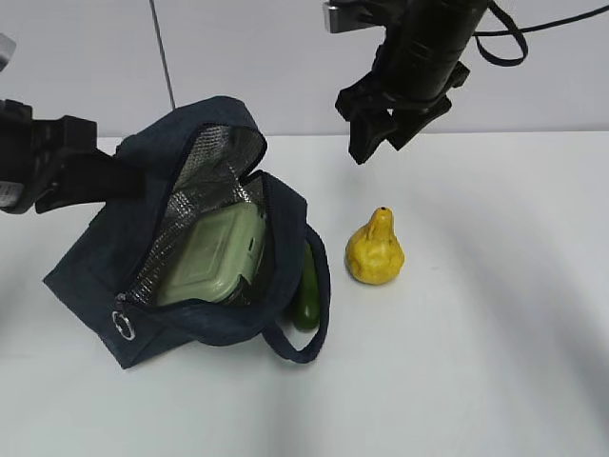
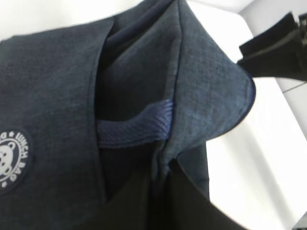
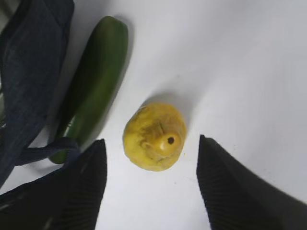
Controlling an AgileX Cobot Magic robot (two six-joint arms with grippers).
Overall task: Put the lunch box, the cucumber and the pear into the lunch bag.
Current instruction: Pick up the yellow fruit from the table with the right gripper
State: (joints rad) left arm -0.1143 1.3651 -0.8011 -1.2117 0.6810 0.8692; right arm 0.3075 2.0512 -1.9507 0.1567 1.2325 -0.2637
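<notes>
Navy fabric makes up the lunch bag (image 1: 105, 276), which lies open on the white tabletop (image 1: 476, 362) with its silver foil lining showing. Inside it sits the lunch box (image 1: 214, 255), its pale green lid facing up. Just beside the bag's right edge lies the cucumber (image 1: 307, 297), partly tucked under the dark loop handle (image 1: 304, 347); in the right wrist view the handle crosses its lower end. Right of the cucumber, a little apart from it, the pear (image 1: 375, 249) stands upright on the tabletop with its stem tip up. Above the pear hangs the right gripper (image 3: 151, 182), its two dark fingers spread apart on either side of the fruit and touching nothing. At the bag's left side is the left gripper (image 1: 90, 176), pressed together; it seems to be pinching the bag's rear fabric edge and holding the mouth open, though its fingertips are hidden by cloth in the left wrist view.
</notes>
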